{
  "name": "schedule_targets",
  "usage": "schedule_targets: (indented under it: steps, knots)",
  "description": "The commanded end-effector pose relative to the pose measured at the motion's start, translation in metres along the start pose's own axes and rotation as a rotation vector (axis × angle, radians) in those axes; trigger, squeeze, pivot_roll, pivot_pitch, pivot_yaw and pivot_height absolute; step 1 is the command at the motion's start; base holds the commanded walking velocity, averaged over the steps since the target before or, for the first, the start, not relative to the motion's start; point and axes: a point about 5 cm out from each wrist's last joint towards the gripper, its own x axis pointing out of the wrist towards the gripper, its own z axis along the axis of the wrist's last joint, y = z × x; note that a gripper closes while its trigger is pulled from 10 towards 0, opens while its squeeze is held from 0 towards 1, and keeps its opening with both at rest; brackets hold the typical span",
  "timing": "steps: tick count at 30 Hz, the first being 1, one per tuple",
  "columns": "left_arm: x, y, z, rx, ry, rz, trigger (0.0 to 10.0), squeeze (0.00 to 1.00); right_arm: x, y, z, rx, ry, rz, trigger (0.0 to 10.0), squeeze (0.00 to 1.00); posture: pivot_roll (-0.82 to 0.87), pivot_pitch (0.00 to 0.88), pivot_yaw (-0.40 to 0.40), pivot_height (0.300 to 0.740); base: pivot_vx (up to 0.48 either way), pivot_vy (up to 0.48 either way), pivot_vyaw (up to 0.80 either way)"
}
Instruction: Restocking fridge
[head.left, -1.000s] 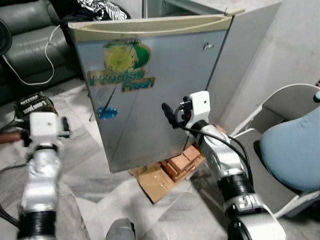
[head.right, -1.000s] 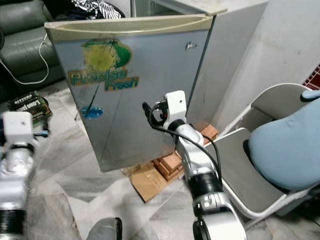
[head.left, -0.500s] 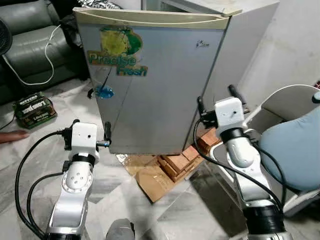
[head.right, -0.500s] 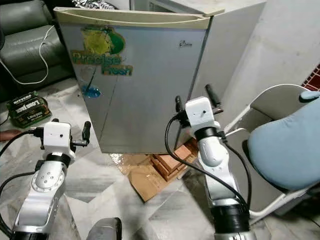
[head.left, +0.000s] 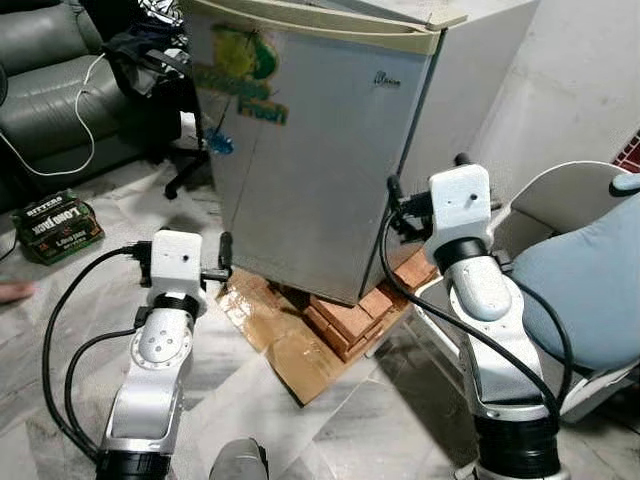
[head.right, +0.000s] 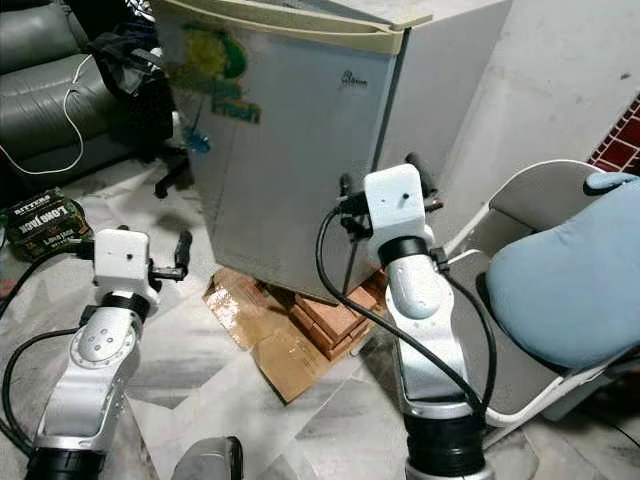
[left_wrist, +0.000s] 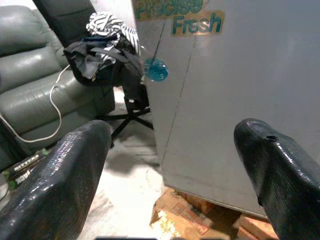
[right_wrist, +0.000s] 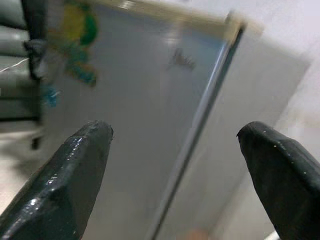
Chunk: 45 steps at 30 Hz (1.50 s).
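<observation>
Both end effectors are released, fingers spread wide with nothing between them. Your left end effector (head.left: 205, 262) hovers low above the marble floor (head.left: 350, 420), pointing at the lower part of the fridge door (head.left: 320, 150). Your right end effector (head.left: 430, 185) is raised higher, close to the door's edge where it meets the fridge (head.right: 440, 110) body; in the right wrist view that seam runs between its fingertips (right_wrist: 75, 170). Beneath the fridge, just ahead of and below both end effectors, you see stacked bricks (head.left: 350, 315) and flattened cardboard (head.left: 300, 355). Right of your right arm stands a white chair (head.left: 570, 200) with a blue cushion (head.left: 590, 290). Beyond your left end effector, a green box (head.left: 55, 225) lies on the floor. Farther still, a dark couch (left_wrist: 30, 85) carries a white cable (left_wrist: 54, 102), and clothes (left_wrist: 107, 47) are draped over a black chair beside the fridge.
</observation>
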Motion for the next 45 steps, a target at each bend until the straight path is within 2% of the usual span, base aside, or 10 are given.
schedule_targets:
  steps: [1, 4, 10, 19, 21, 25, 33, 35, 39, 45]
  knots:
    - [0.002, -0.002, 0.006, -0.008, -0.018, -0.005, 10.0, 0.0, -0.001, -0.012, -0.013, 0.027, 0.037, -0.03, 10.0, 0.0, 0.06, 0.0, -0.012, 0.74, 0.0, 0.0, 0.0]
    - [0.005, -0.003, 0.008, -0.021, -0.021, -0.001, 10.0, 0.0, 0.001, -0.022, -0.027, 0.088, 0.13, -0.068, 10.0, 0.0, 0.06, 0.0, -0.02, 0.74, 0.0, 0.0, 0.0]
    - [0.007, -0.005, 0.008, -0.026, -0.017, -0.008, 10.0, 0.0, 0.008, -0.022, -0.028, 0.152, 0.111, -0.031, 10.0, 0.0, 0.04, 0.0, -0.02, 0.74, 0.0, 0.376, -0.41]
    - [0.008, -0.008, 0.008, -0.078, -0.008, -0.052, 10.0, 0.0, 0.01, -0.021, -0.024, 0.141, 0.094, 0.012, 10.0, 0.0, 0.03, 0.0, -0.027, 0.74, 0.0, 0.48, -0.32]
    - [0.008, -0.007, 0.009, -0.077, -0.013, -0.051, 10.0, 0.0, 0.009, -0.022, -0.025, 0.105, 0.093, 0.014, 10.0, 0.0, 0.03, 0.0, -0.026, 0.74, 0.0, 0.48, 0.0]
    - [0.01, -0.017, 0.01, -0.082, -0.013, -0.108, 10.0, 0.0, 0.012, -0.032, -0.023, 0.017, 0.089, -0.009, 10.0, 0.0, 0.04, 0.0, -0.02, 0.74, 0.0, 0.48, 0.0]
    - [0.007, -0.016, 0.008, -0.087, 0.0, -0.1, 10.0, 0.0, 0.022, -0.051, -0.021, 0.007, 0.087, -0.043, 10.0, 0.0, 0.05, 0.0, -0.018, 0.74, 0.0, 0.48, -0.29]
    - [0.008, -0.023, 0.012, -0.135, 0.001, -0.094, 10.0, 0.0, 0.022, -0.05, -0.022, 0.034, 0.09, -0.046, 10.0, 0.0, 0.05, 0.0, -0.02, 0.74, 0.0, 0.48, -0.8]
    - [0.003, -0.034, 0.011, -0.132, 0.001, -0.136, 10.0, 0.0, 0.021, -0.042, -0.022, 0.04, 0.084, -0.026, 10.0, 0.0, 0.04, 0.0, -0.019, 0.74, 0.0, 0.48, -0.8]
    - [0.004, -0.028, 0.01, -0.125, 0.007, -0.122, 10.0, 0.0, 0.019, -0.038, -0.025, 0.059, 0.087, -0.017, 10.0, 0.0, 0.04, 0.0, -0.015, 0.74, 0.0, 0.48, -0.72]
